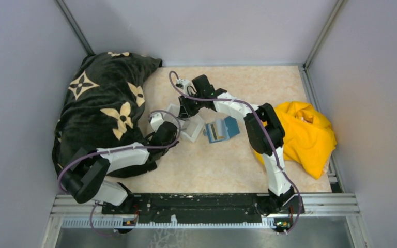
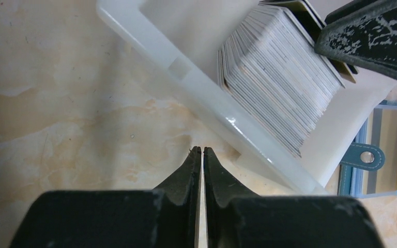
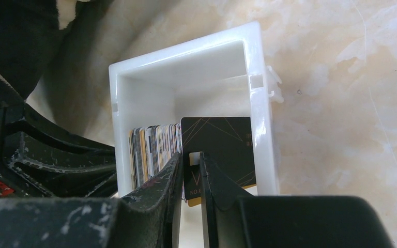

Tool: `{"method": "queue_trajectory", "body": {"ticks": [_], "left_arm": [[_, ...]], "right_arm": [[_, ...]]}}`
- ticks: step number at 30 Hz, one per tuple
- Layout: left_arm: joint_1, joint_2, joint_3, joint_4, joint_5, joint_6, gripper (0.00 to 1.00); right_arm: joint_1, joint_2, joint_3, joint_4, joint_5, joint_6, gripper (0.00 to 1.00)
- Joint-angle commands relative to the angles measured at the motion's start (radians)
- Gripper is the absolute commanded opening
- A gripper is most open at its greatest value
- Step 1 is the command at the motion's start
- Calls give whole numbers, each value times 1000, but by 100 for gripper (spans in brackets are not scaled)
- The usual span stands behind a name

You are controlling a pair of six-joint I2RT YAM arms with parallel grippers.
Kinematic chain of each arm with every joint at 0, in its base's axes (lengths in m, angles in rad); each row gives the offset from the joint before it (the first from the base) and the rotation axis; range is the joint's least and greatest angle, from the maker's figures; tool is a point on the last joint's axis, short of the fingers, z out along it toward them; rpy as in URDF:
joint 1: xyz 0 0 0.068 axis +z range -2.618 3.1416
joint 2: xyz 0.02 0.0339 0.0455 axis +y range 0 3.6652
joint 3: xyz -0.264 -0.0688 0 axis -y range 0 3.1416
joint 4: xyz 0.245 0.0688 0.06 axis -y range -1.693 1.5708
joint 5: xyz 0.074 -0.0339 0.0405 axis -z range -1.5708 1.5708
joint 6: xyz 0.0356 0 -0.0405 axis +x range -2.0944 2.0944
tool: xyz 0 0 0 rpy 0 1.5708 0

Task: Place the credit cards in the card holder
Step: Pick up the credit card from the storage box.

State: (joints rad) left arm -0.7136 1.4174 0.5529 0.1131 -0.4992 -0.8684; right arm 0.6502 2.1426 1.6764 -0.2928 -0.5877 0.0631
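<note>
Picking: right gripper narrow round black card in tray, grip unclear; left gripper closed, empty. Next: lift to wallet, 3 o'clock.

Beige table carries black blanket at left; yellow cloth at right; white tray beside card holder between.

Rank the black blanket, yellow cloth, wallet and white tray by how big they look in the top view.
1. Black blanket
2. Yellow cloth
3. Wallet and tray: about alike, and the tray is partly hidden, so unranked.
</note>
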Motion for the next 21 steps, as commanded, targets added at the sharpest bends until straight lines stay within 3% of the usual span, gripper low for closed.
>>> {"method": "queue_trajectory", "body": {"ticks": [1, 21], "left_arm": [[3, 25, 46, 29, -29, -6, 10], [39, 93, 83, 68, -4, 4, 7]], "right_arm": [[13, -65, 13, 1, -23, 3, 16], [29, -61, 21, -15, -24, 9, 20]]}}
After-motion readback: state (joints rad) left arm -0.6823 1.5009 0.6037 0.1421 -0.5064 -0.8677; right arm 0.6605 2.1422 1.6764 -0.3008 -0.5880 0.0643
